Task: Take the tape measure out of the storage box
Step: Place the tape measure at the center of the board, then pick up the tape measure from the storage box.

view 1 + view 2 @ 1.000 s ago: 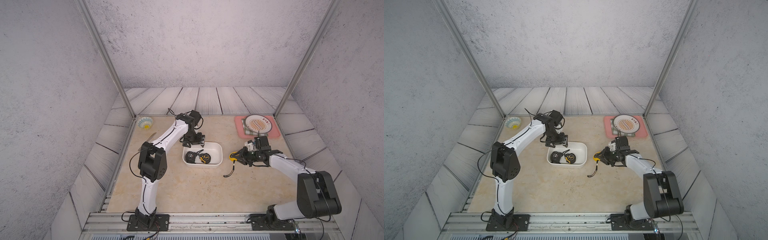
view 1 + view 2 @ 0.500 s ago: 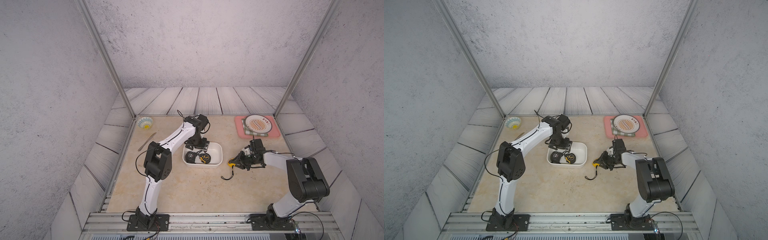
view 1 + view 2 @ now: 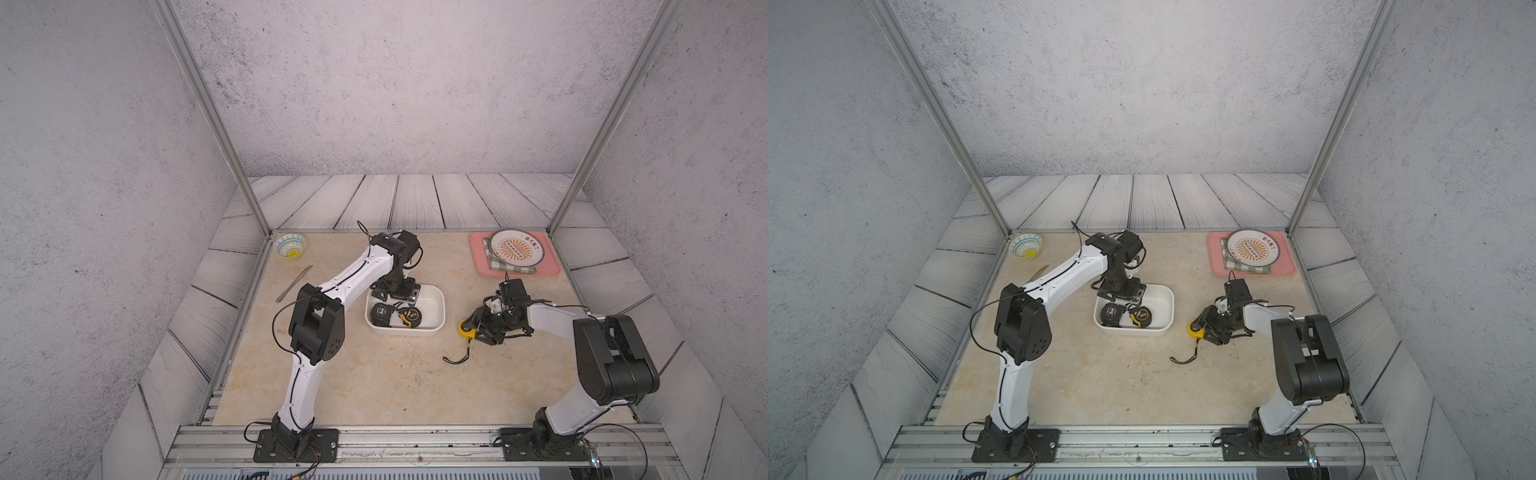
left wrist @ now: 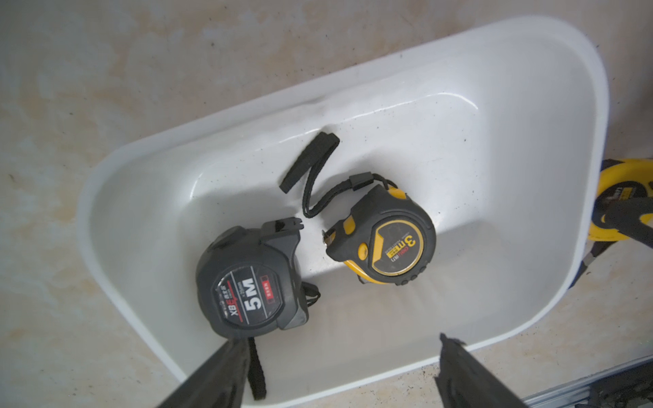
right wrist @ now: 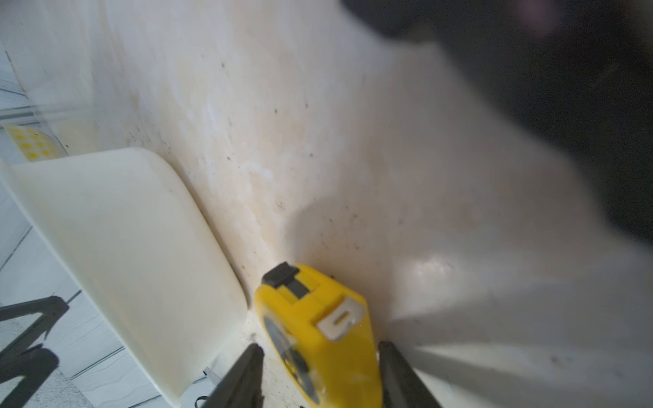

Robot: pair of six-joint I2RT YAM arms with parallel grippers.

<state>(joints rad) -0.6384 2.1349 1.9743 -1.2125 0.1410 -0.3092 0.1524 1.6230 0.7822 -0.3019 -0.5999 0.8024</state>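
The white, shallow, round-cornered plastic storage box [image 3: 436, 309] sits abt mid tabletop [image 3: 374, 386], a bit nearer the far edge. Two tapes lie flat in it, side by side w/ a small gap. One is a chunky dark grey tape measure [image 4: 252, 289] marked 5M. The other is a rounder black-and-yellow tape measure [image 4: 383, 243] marked 3m, w/ its black wrist strap [image 4: 311, 166] snaking over the box floor. The 5M one sits in the half of the box nearer the tabletop's left edge.

A third one, a boxy yellow plastic tape measure [image 5: 318, 335], is outside the box. It's on the tabletop just beside the short wall that faces the right edge, small gap afaict. Its black lanyard [image 3: 459, 357] trails toward the near edge.

The right gripper [image 5: 318, 348] is down low, fingers [image 5: 243, 378] straddling that yellow tape. A sliver of tabletop shows btw one finger and the case, so the jaws are spread, not pinching. The left gripper [image 4: 339, 342] hangs over the box's far rim, jaws spread wide w/ no tape btw them.

Far left corner has a small blue-patterned ceramic bowl [image 3: 290, 245], w/ a slim metal knife [image 3: 294, 277] near it along the left edge. Far right corner has a flat pink tray [image 3: 550, 268]. On it is a green checked cloth [image 3: 509, 268] and on top a round white plate [image 3: 515, 248] w/ an orange sunburst.
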